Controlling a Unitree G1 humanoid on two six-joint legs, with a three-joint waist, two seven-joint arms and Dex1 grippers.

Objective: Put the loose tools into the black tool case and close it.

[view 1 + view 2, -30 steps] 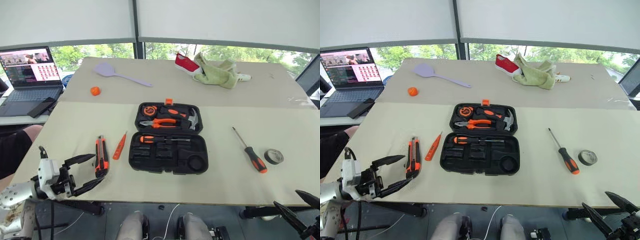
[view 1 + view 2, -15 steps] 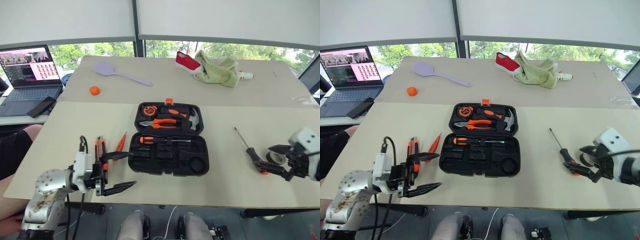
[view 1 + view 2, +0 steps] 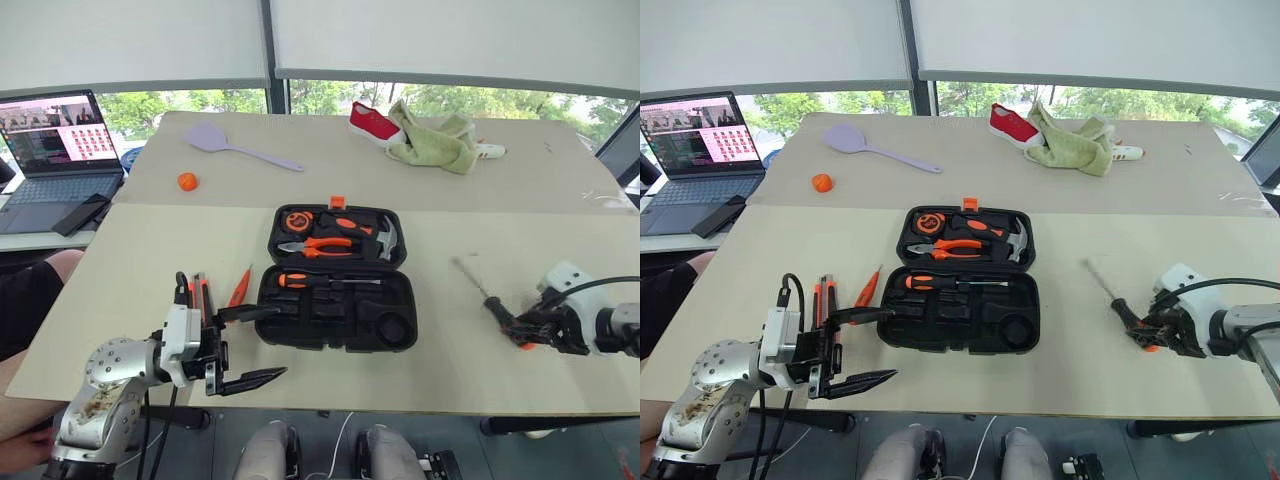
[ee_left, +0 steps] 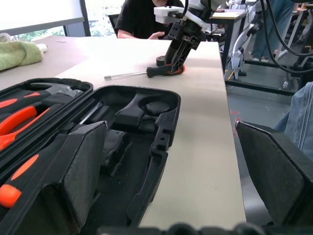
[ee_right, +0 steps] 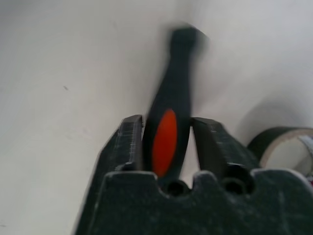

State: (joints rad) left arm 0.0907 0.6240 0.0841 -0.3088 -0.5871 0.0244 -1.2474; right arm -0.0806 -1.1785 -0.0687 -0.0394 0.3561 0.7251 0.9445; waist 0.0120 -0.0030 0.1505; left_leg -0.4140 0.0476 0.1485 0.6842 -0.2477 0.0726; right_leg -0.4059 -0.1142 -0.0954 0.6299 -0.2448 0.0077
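Note:
The black tool case (image 3: 400, 340) lies open at mid-table with one orange-and-black screwdriver (image 3: 300, 280) in its tray. A second screwdriver (image 3: 497, 308) lies to its right, and my right gripper (image 3: 522, 328) is shut on its handle (image 5: 166, 137). The dark tape roll (image 5: 279, 147) sits just beside that gripper. My left gripper (image 3: 278, 342) hangs open and level at the case's front left corner, with nothing between its fingers (image 4: 83, 171). Behind it lie the utility knife (image 3: 200, 300) and the slim orange tester screwdriver (image 3: 239, 288).
Pliers (image 3: 318, 245), a hammer (image 3: 385, 240) and a tape measure (image 3: 297, 219) fill the case lid. At the back lie a lilac spatula (image 3: 225, 143), an orange ball (image 3: 186, 181), a red shoe (image 3: 372, 122) and a green cloth (image 3: 435, 145). A laptop (image 3: 55, 140) stands far left.
My right gripper rose from below the table's front edge onto the table and closed on the screwdriver handle, shifting the screwdriver slightly. My left gripper swung right to the case's front corner, still open.

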